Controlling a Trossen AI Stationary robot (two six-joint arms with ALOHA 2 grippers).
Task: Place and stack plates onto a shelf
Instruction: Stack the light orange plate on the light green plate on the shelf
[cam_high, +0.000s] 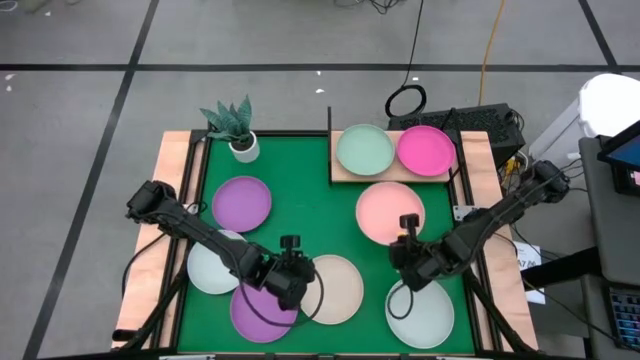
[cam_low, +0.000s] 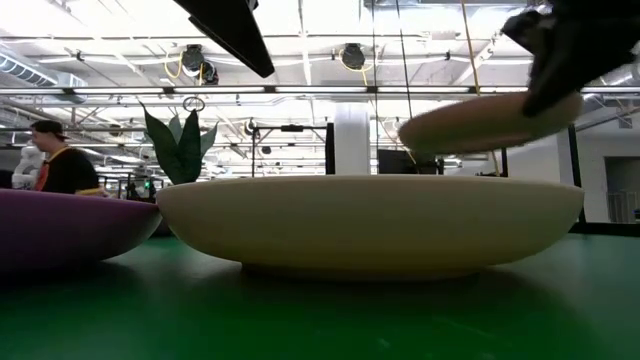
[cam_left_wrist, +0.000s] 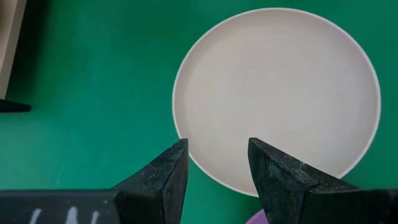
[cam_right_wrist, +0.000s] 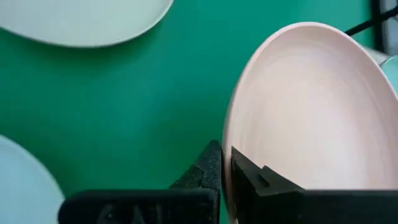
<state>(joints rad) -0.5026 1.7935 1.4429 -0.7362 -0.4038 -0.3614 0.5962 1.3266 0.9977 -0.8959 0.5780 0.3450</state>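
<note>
The shelf (cam_high: 345, 175) at the far right carries a pale mint-green plate (cam_high: 364, 148) and a hot pink plate (cam_high: 426, 149). My right gripper (cam_right_wrist: 225, 165) is shut on the salmon pink plate (cam_high: 388, 208), which the low view shows raised off the mat (cam_low: 480, 122). My left gripper (cam_left_wrist: 217, 165) hovers open over the rim of the cream plate (cam_left_wrist: 280, 93), which lies flat on the green mat (cam_high: 335, 288). Two purple plates (cam_high: 241, 203) (cam_high: 258, 312) and two whitish plates (cam_high: 211, 266) (cam_high: 420, 314) also rest on the mat. My right gripper pinches the salmon pink plate's rim (cam_right_wrist: 229, 134) at its near side, one finger inside the bowl and one outside. The fingers come from above, slanting toward the far edge. The plate is lifted clear of the mat and slightly tilted.
A small white plant pot (cam_high: 243, 146) stands at the mat's far left corner. A thin black post (cam_high: 329, 128) rises at the shelf's left far corner. Wooden side strips (cam_high: 172, 200) edge the mat. Bare mat (cam_high: 310, 200) lies between the left purple plate and the shelf.
</note>
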